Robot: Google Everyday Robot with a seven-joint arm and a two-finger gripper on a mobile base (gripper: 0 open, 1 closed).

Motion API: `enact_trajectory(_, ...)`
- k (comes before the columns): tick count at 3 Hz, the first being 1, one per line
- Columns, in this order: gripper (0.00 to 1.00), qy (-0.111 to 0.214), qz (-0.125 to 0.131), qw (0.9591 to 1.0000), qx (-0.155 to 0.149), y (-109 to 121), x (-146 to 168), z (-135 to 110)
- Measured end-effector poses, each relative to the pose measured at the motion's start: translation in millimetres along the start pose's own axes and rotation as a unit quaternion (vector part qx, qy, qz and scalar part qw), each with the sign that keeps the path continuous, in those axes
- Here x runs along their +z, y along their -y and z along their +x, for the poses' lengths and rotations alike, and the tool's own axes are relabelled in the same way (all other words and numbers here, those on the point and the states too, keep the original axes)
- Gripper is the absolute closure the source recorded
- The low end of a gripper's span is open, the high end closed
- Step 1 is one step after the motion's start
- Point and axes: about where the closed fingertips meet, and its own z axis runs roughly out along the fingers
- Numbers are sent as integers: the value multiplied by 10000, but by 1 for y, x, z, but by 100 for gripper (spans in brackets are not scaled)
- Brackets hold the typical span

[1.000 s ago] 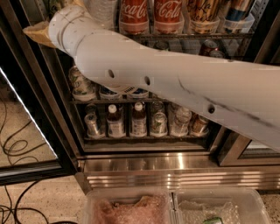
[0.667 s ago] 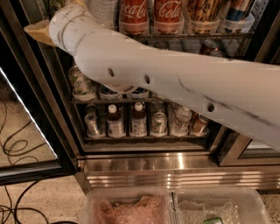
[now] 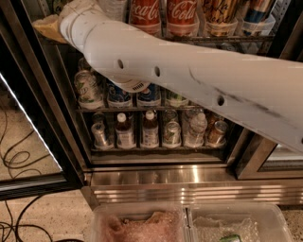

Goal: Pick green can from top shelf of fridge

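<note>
speckled floor (image 3: 42, 212) with loose black cables (image 3: 14, 156) runs up to the open fridge (image 3: 189, 182), its black frame standing wide on the left. the green can (image 3: 57, 5) is hard to pin down: only a sliver of green shows in the top left corner, cut off by the edge of view, with the arm's end in front of it, so i can't say for sure that's it. it sits at the left end of the top shelf (image 3: 227, 40), the wire rack with clear cup holders along its front.

the gripper (image 3: 49, 27) is right there too, at the left end of that shelf, just below the green sliver. only a tan tapered bit pokes out past the white sleeve. whether it is open or closed, or has hold of anything, i cannot tell.

along the same shelf stand two red cola cans (image 3: 144, 14), a gold-and-black can (image 3: 222, 14) and a blue-and-silver one (image 3: 255, 12), all with their tops cut off. the thick white arm (image 3: 199, 80) slants across from the right and hides much of the middle rack (image 3: 118, 108); a few short cans (image 3: 87, 87) peek out under it. lower down, small bottles (image 3: 125, 132) and cans (image 3: 171, 132) sit in a row. two clear plastic tubs (image 3: 142, 224) lie at the bottom, contents blurry.
</note>
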Motion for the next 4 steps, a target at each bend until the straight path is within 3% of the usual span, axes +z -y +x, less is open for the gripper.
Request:
enact_trajectory(1,24,-6,24,10000,-70,13,12,2)
enact_trajectory(2,23,-6,24,10000,-70,13,12,2)
enact_trajectory(4,63,-5,24,10000,-70,13,12,2)
